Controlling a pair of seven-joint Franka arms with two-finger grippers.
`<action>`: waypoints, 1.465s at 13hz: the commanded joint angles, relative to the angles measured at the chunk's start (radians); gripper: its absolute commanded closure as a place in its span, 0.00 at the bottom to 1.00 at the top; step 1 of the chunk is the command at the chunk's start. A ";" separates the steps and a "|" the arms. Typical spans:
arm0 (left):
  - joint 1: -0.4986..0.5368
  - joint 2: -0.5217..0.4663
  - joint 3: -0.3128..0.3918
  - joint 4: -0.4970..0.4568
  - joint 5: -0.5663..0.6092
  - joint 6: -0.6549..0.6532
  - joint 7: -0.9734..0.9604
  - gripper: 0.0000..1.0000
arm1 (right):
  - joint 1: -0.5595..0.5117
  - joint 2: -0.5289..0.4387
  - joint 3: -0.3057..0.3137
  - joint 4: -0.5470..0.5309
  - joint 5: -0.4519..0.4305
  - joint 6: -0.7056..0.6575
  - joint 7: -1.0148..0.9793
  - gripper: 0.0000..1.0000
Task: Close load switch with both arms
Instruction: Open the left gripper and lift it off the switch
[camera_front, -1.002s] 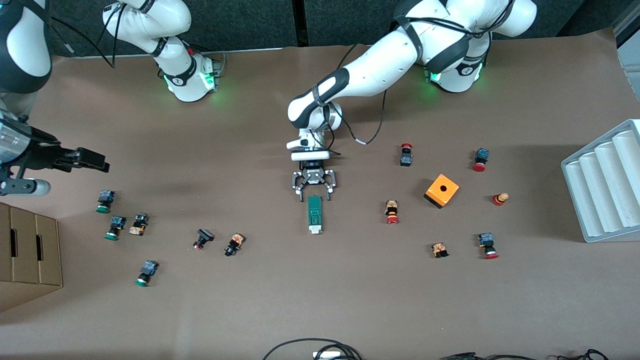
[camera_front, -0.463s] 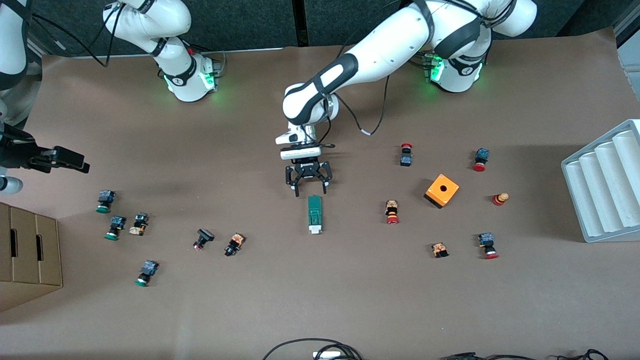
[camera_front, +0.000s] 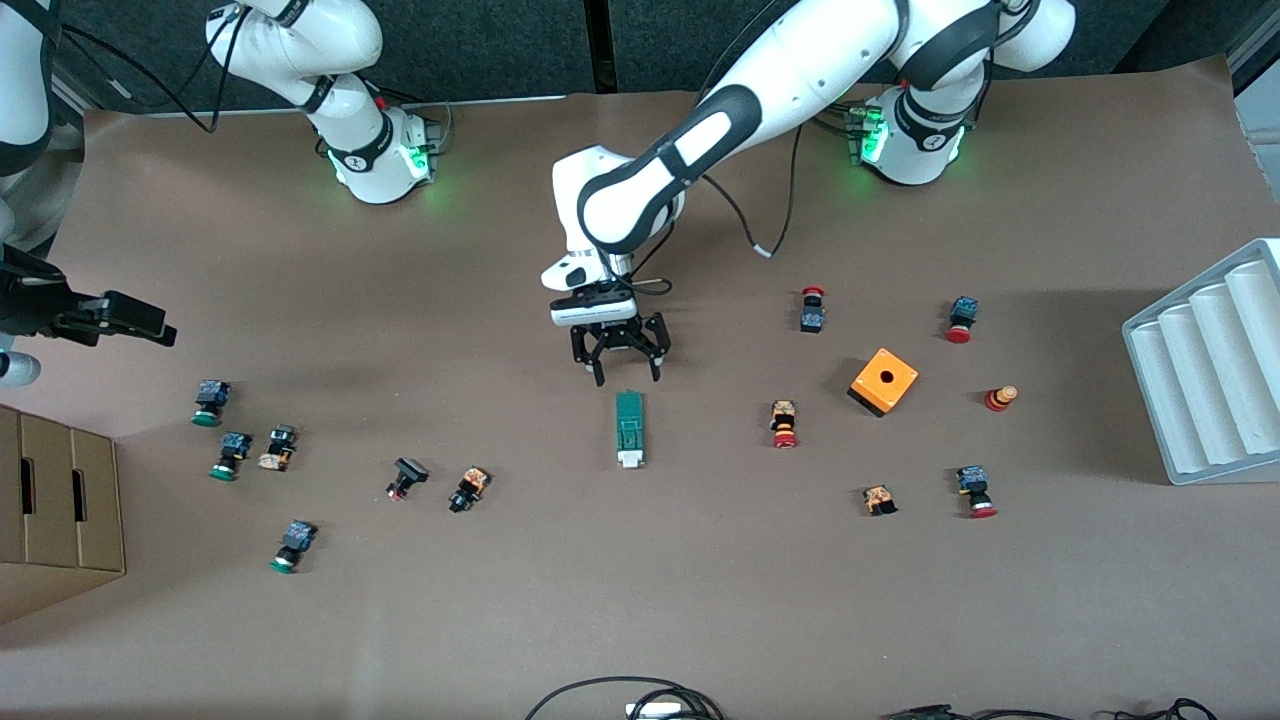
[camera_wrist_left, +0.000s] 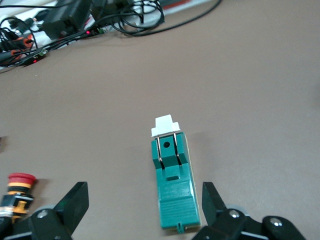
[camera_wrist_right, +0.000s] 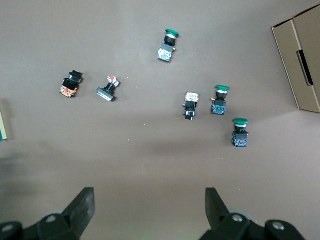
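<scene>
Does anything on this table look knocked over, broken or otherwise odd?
Nothing looks broken or spilled. The push buttons lie tipped on their sides, scattered toward both ends of the table. The load switch lies flat mid-table, untouched; the left gripper hangs open just above it, and the right gripper waits open near the cardboard box.

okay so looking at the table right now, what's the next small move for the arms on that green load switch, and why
Probably keep lifting the left gripper up and away from the load switch. Its fingers are open and it hovers just off the switch's green end, touching nothing. The switch lies flat, white end toward the front camera. The right gripper, also open, waits over the right arm's end of the table.
</scene>
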 joint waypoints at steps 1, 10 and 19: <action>0.027 -0.060 -0.009 0.007 -0.149 0.014 0.194 0.00 | 0.006 0.000 0.009 0.012 -0.027 0.039 -0.005 0.00; 0.143 -0.245 -0.006 0.046 -0.664 -0.054 0.806 0.00 | 0.006 0.015 0.015 0.010 -0.029 0.080 -0.007 0.00; 0.344 -0.345 -0.006 0.285 -1.014 -0.489 1.218 0.00 | 0.006 0.018 0.015 0.010 -0.041 0.096 -0.010 0.00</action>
